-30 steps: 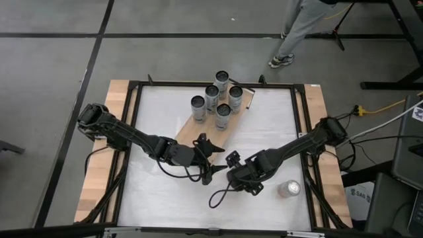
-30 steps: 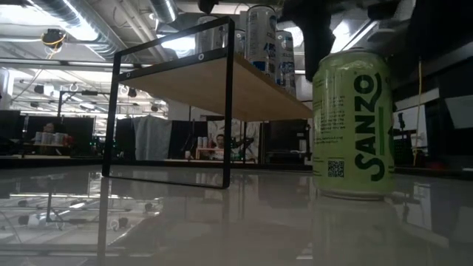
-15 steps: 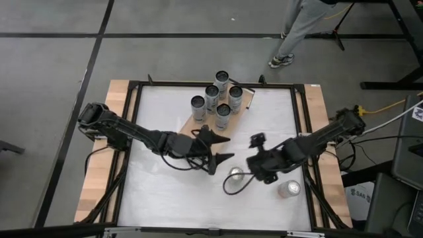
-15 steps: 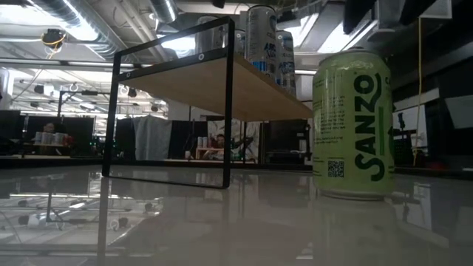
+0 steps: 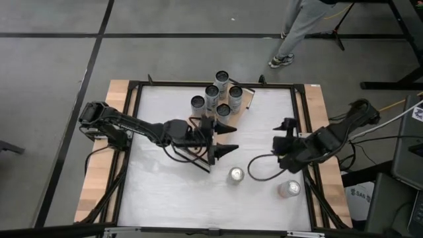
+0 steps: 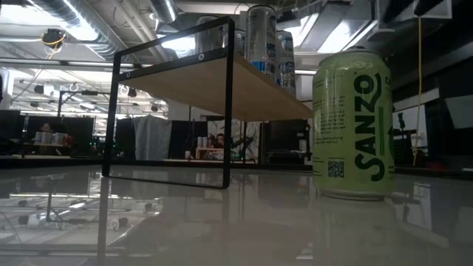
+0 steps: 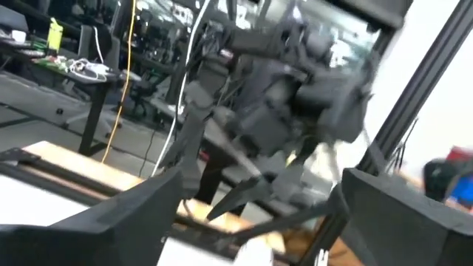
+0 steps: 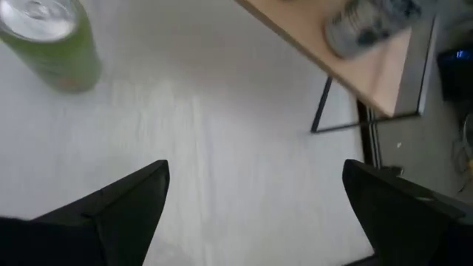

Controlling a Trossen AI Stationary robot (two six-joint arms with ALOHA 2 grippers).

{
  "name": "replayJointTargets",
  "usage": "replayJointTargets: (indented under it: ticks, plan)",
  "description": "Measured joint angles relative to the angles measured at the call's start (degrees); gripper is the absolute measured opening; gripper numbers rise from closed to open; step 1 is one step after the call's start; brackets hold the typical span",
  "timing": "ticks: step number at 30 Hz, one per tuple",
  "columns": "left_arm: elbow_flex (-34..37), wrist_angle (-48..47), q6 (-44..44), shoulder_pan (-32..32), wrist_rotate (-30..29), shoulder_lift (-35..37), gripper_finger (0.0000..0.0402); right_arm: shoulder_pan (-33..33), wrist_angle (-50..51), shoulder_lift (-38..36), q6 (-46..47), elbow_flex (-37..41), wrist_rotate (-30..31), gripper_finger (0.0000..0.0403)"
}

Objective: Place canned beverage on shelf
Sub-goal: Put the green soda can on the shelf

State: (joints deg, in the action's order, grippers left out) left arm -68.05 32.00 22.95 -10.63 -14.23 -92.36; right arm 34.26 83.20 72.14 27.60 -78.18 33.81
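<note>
Your left hand (image 5: 223, 140), fingers spread wide and empty, hovers beside the light-wood shelf (image 5: 198, 129). Your right hand (image 5: 285, 140), also wide, holds nothing. The green aluminium can (image 5: 236, 175) stands upright on the white surface (image 5: 165, 192), near-centre, unshelved.

Grey floor (image 5: 59, 39) — black seams, ceiling ducts (image 6: 96, 22)

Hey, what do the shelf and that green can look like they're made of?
The shelf looks like a pale wood board with a matte finish, on black end frames that are probably metal. The green can seems to be printed aluminium: glossy sides and, from above, a silvery top.
</note>
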Motion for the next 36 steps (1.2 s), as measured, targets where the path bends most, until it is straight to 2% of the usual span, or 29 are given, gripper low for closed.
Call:
replayJointTargets:
  ticks: [4,9,14,20,24,28,36]
  plan:
    - [-0.3,2.6,2.8,0.6,-0.8,0.0,0.0386,-0.2,-0.3,-5.1,3.8,4.5,-0.4,0.0392]
    - [-5.5,-0.9,-4.9,1.4,5.2,-1.3,0.0389,-0.2,-3.0,-11.2,5.4,8.4,-0.3,0.0392]
    - [-16.2,-18.0,-11.0,1.7,8.7,-5.6,0.0389,-0.2,-6.3,-16.6,5.4,11.1,-0.1,0.0392]
    - [-31.6,-39.2,-18.2,1.7,13.2,-13.9,0.0389,-0.2,-9.6,-22.4,5.4,14.6,1.8,0.0392]
    - [-38.6,-50.7,-21.0,1.6,14.5,-19.1,0.0389,-0.2,-11.8,-24.6,5.4,16.5,1.7,0.0392]
    - [-41.6,-58.3,-22.1,1.4,15.7,-22.6,0.0389,-0.2,-13.3,-26.2,5.4,18.0,1.0,0.0392]
    - [-41.7,-65.5,-23.6,-0.7,15.7,-26.4,0.0389,-0.2,-13.3,-26.3,5.3,18.3,0.1,0.0392]
